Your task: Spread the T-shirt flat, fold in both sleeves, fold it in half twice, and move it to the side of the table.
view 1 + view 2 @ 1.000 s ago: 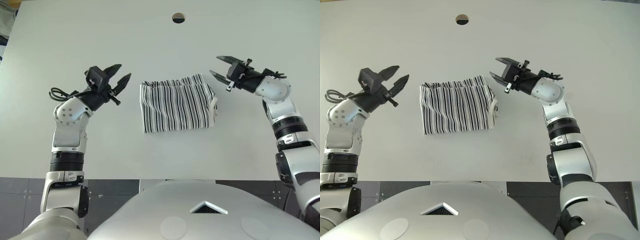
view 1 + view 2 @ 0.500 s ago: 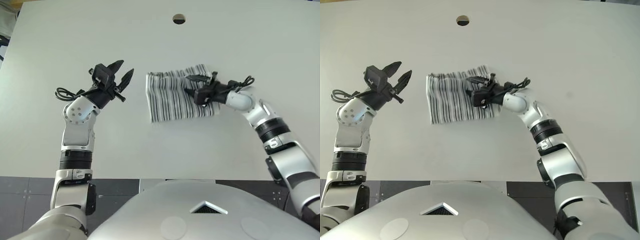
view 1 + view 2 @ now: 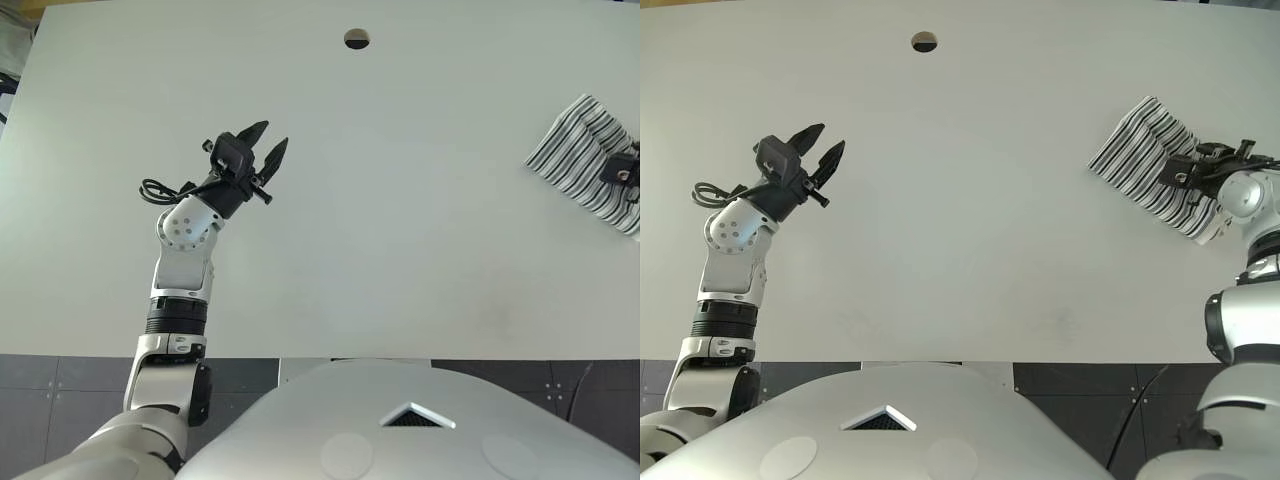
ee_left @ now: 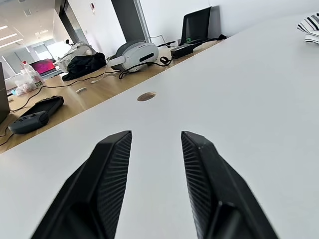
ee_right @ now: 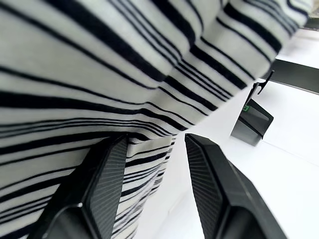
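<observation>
The folded black-and-white striped T-shirt point(image 3: 1145, 155) lies at the right side of the white table point(image 3: 960, 230), turned at an angle. My right gripper point(image 3: 1188, 172) rests on the shirt's near right part. The right wrist view has the striped cloth point(image 5: 99, 59) draped just past that gripper point(image 5: 157, 140), whose fingers stand apart, one tip tucked against a fold. My left gripper point(image 3: 272, 135) hangs open over the left half of the table, far from the shirt, nothing between its fingers point(image 4: 112, 169). A corner of the shirt point(image 4: 310, 25) is visible across the table.
A round cable hole point(image 3: 356, 39) sits at the table's far middle. Beyond the far edge a wooden desk point(image 4: 75, 99) holds a white headset point(image 4: 134, 54), a dark bag, cables and controllers. The table's front edge point(image 3: 320, 357) runs just before my body.
My right gripper came down on the shirt and slid it from the table's middle to the right side. The left arm shifted a little to the right and stayed open.
</observation>
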You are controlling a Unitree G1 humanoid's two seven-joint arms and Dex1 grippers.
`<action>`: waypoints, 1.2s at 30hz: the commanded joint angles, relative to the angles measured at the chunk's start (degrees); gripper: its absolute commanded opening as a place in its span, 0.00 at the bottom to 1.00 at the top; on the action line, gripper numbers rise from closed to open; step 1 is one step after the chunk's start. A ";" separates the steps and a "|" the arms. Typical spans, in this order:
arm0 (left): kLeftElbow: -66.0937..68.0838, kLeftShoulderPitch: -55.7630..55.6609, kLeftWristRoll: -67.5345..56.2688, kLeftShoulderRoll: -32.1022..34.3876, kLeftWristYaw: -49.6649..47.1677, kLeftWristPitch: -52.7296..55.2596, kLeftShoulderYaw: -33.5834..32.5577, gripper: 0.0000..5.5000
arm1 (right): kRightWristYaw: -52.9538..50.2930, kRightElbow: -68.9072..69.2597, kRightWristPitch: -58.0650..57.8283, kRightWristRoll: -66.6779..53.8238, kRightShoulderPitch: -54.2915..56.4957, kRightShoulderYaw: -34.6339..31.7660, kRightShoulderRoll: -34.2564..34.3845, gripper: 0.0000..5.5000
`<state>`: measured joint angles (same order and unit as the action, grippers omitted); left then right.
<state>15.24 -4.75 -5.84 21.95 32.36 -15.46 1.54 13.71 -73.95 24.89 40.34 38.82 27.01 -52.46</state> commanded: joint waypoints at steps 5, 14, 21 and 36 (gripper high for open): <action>-12.59 -1.79 -5.70 -4.48 -8.93 4.18 -6.04 0.33 | -17.36 11.87 1.45 -2.70 11.58 -7.71 -3.44 0.39; -4.65 -22.27 -6.84 -16.56 -22.66 -4.12 -9.48 0.33 | -7.24 38.95 3.31 -42.32 2.24 -20.51 31.68 0.39; 4.18 -25.51 0.07 -17.00 -31.32 -8.49 -10.89 0.33 | 3.74 44.27 -2.30 -59.87 -3.43 -25.28 43.02 0.39; 9.83 -24.54 -3.08 -19.32 -24.26 -20.09 -8.97 0.33 | 2.66 52.60 -0.92 -54.46 -3.68 -28.13 46.04 0.39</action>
<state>24.33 -28.75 -9.62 2.54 8.06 -34.83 -7.40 14.53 -23.53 22.77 -13.16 34.26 -0.97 -6.98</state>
